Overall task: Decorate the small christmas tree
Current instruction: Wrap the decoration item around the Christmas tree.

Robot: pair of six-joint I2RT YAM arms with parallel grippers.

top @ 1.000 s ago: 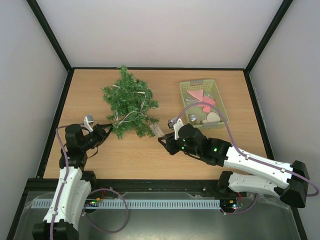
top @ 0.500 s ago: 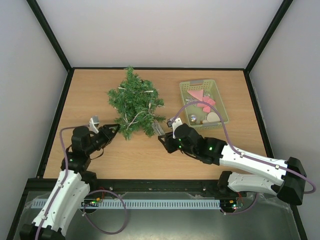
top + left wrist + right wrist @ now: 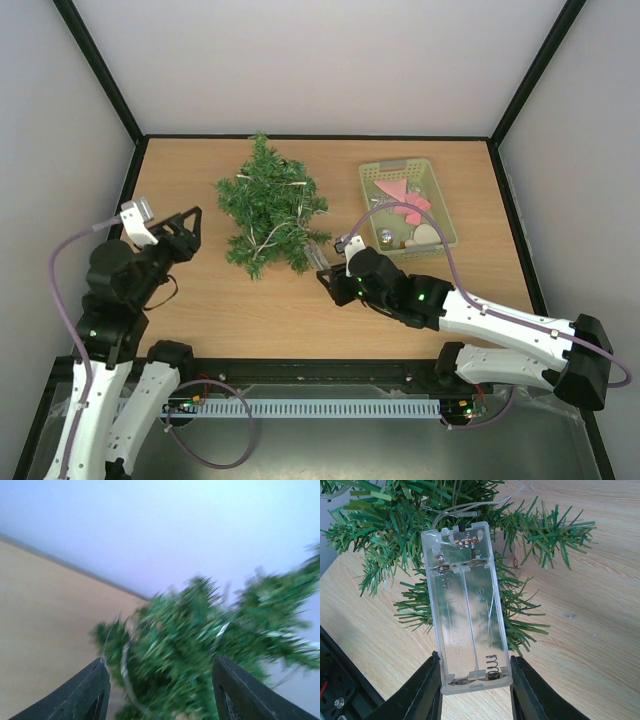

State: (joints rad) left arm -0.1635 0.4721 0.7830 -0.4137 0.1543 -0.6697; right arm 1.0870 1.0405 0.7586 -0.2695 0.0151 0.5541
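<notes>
Wooden tabletop bears the small christmas tree, left of the basket. Right gripper clamps the battery box; left gripper gapes, apparently empty. We hold the box still at the tree's edge.

Tree is lying on table w/ pale wire thru branches. L hand is hovering, jaws spread, apart from it. R hand is gripping clear box at tree's edge. Basket is sitting nearby.
</notes>
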